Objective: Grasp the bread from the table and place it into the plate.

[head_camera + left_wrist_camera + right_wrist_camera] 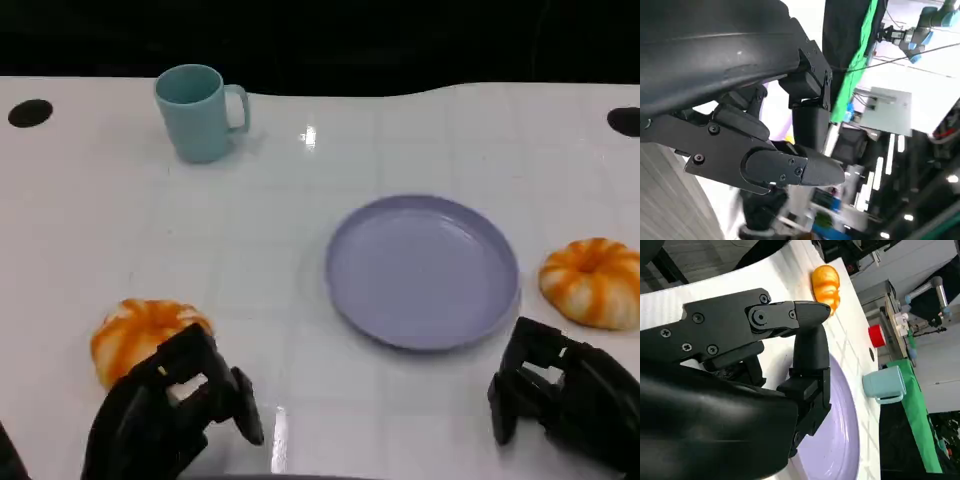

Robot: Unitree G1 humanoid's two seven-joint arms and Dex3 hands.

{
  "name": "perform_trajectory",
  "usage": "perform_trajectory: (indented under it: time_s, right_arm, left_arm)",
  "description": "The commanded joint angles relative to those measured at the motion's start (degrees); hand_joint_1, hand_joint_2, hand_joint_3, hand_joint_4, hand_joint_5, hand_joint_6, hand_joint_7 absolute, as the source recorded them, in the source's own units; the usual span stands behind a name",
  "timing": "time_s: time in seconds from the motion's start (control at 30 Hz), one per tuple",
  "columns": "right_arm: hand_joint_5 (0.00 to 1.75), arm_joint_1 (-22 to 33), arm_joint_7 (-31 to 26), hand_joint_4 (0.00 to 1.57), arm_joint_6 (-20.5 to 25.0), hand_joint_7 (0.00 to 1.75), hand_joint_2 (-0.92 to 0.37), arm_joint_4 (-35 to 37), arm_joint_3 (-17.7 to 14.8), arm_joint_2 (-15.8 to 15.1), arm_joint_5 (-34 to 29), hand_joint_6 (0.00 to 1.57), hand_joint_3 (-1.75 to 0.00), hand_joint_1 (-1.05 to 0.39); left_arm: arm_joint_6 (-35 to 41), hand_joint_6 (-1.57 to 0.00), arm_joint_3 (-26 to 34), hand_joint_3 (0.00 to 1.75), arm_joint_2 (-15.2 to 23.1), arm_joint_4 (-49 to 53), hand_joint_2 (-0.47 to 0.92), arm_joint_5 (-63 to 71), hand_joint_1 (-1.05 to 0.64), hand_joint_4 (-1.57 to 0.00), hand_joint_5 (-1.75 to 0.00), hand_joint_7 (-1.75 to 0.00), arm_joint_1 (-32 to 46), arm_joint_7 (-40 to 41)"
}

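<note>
- Head view, layout: two orange-and-cream ridged bread rolls lie on the white table (300, 250). The left bread (145, 335) sits near the front edge, just beyond the left robot hand (175, 405). The right bread (593, 282) sits just right of the lilac plate (422, 272), apart from its rim. The plate holds nothing. A teal mug (200, 112) stands well back at the far left.
- Head view, hands: the left robot hand hovers close over the near side of the left bread, fingers nearly closed and holding nothing; whether it touches the roll cannot be told. The right robot hand (560, 390) is near the front edge, short of the right bread, fingers closed and empty.
- Head view, handling judgement: the bread looks light, soft and compressible, with a glossy crust that may slip a little. It should tolerate a gentle squeeze; a hard one would likely dent it. The best hold is judged to be across the widest part, fingers on one flank and thumb opposite, seated in the ridges.
- Left wrist view: the left robot hand (765, 150) shows fingers extended with nothing between them. Only a sliver of bread visible here; background is cluttered room equipment.
- Right wrist view: the right robot hand (775, 340) is closed and empty, beside the plate (840, 440). A bread roll (826, 285) lies on the table beyond the fingertips, clear of contact. The mug (885, 385) stands farther off.
</note>
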Motion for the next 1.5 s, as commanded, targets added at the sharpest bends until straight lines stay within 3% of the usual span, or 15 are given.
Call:
perform_trajectory:
  time_s: [0.03,0.27,0.37,0.47,0.67,0.8,0.87,1.03,1.3,1.5]
  right_arm:
    - [1.75,0.17,-0.07,0.75,0.17,1.62,-0.92,0.30,-0.39,-0.50,-0.01,0.61,-0.23,-0.61]
    - [1.75,-0.02,-0.08,0.74,0.31,1.62,-0.92,0.52,-0.53,-0.34,0.22,0.61,-0.23,-0.61]
    - [1.75,-0.07,-0.11,0.75,1.29,1.61,-0.92,0.45,-0.63,-0.31,0.53,0.62,-0.20,-0.60]
    - [1.75,0.16,-0.46,0.74,0.67,1.61,-0.92,0.04,-0.38,-0.41,-0.03,0.61,-0.22,-0.59]
    - [1.74,0.38,-0.95,0.71,1.13,1.59,-0.92,-0.65,-0.12,-0.66,-0.44,0.60,-0.22,-0.59]
    - [1.74,0.55,-0.78,0.71,1.14,1.58,-0.92,-1.05,0.02,-0.79,-0.44,0.60,-0.23,-0.59]
    - [1.75,0.67,-0.99,0.71,0.89,1.60,-0.92,-1.30,0.20,-0.85,-0.72,0.60,-0.24,-0.59]
    - [1.75,1.09,-1.68,0.72,2.53,1.60,-0.92,-2.68,0.39,-0.79,-0.68,0.60,-0.23,-0.59]
    - [1.75,2.08,-3.00,0.72,2.57,1.61,-0.92,-4.62,1.05,-0.69,-1.11,0.60,-0.25,-0.59]
    - [1.75,2.03,-3.09,0.72,2.47,1.63,-0.92,-4.65,1.05,-0.72,-1.34,0.59,-0.26,-0.58]
  left_arm:
    - [-7.96,-0.49,-1.26,0.37,4.53,-1.39,0.92,10.21,-0.79,-0.47,-1.37,-0.79,-0.09,4.71]
    - [-15.77,-0.45,-3.39,0.32,11.29,-6.52,0.92,29.14,-0.68,-0.34,-1.02,-0.34,0.81,15.87]
    - [-16.96,-0.44,-4.33,0.30,12.70,-7.70,0.92,33.06,-0.66,-0.28,-0.98,-0.29,1.16,19.45]
    - [-20.66,-0.42,-4.27,0.30,15.98,-10.51,0.92,45.77,-0.65,-0.22,-0.95,-0.25,1.39,27.42]
    - [-14.86,-0.43,-4.79,0.25,20.21,-20.74,0.92,62.71,-0.63,-0.14,-0.80,-0.14,3.17,34.53]
    - [-4.41,-0.36,-6.44,0.18,22.80,-29.92,0.92,77.14,-0.61,-0.02,-0.60,-0.07,4.13,31.60]
    - [-0.27,-0.33,-7.78,0.09,23.56,-32.18,0.92,81.49,-0.57,-0.02,-0.44,-0.03,3.98,29.69]
    - [6.50,-0.25,-10.88,0.00,25.24,-33.64,0.86,86.04,-0.52,-0.01,-0.24,0.00,2.60,25.48]
    - [12.52,-0.18,-15.55,0.00,27.37,-30.57,0.80,89.62,-0.42,0.00,-0.11,0.00,-1.42,22.82]
    - [14.73,-0.16,-18.99,0.00,27.65,-19.68,0.81,88.83,-0.37,-0.01,-0.08,0.00,-7.95,24.42]
